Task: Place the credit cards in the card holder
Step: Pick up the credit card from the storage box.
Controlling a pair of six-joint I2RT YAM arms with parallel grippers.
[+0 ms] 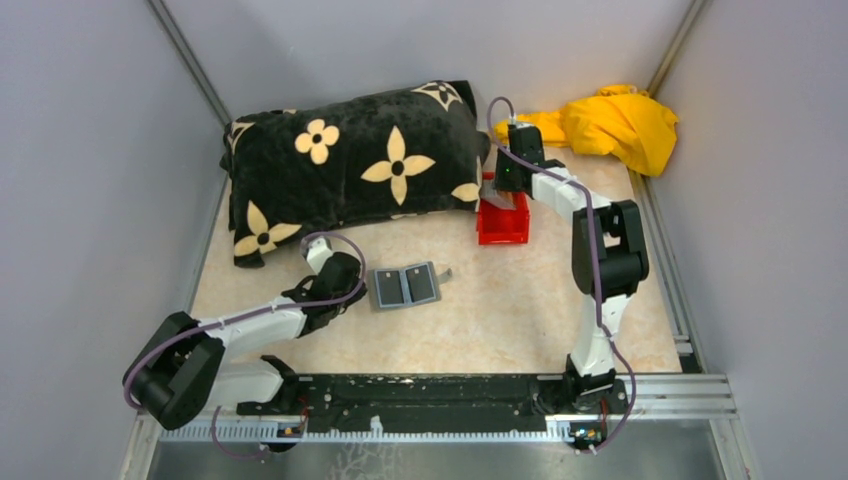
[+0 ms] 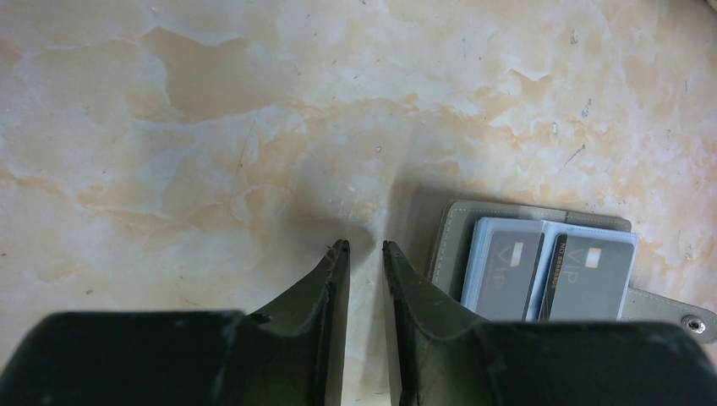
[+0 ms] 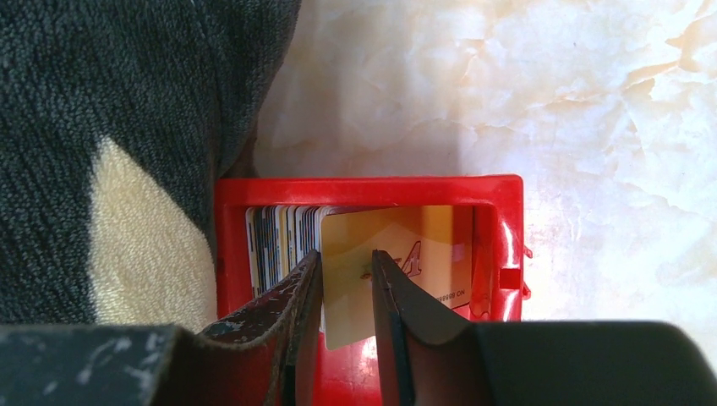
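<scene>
The card holder [image 1: 405, 286] lies open on the table's middle, grey, with dark credit cards in its clear sleeves [image 2: 507, 272]. My left gripper [image 2: 364, 246] hovers just left of the card holder [image 2: 448, 245], its jaws a little apart with only bare table between them. Over the red bin [image 3: 363, 191], my right gripper [image 3: 346, 256] reaches in, part open around a tan-yellow credit card [image 3: 423, 241] that slants between its fingers. Several more credit cards [image 3: 279, 233] stand on edge at the bin's left side.
A black blanket with cream flowers [image 1: 350, 165] lies at the back, touching the red bin [image 1: 503, 226] on its left. A yellow cloth [image 1: 610, 125] is bunched in the back right corner. Grey walls close in both sides.
</scene>
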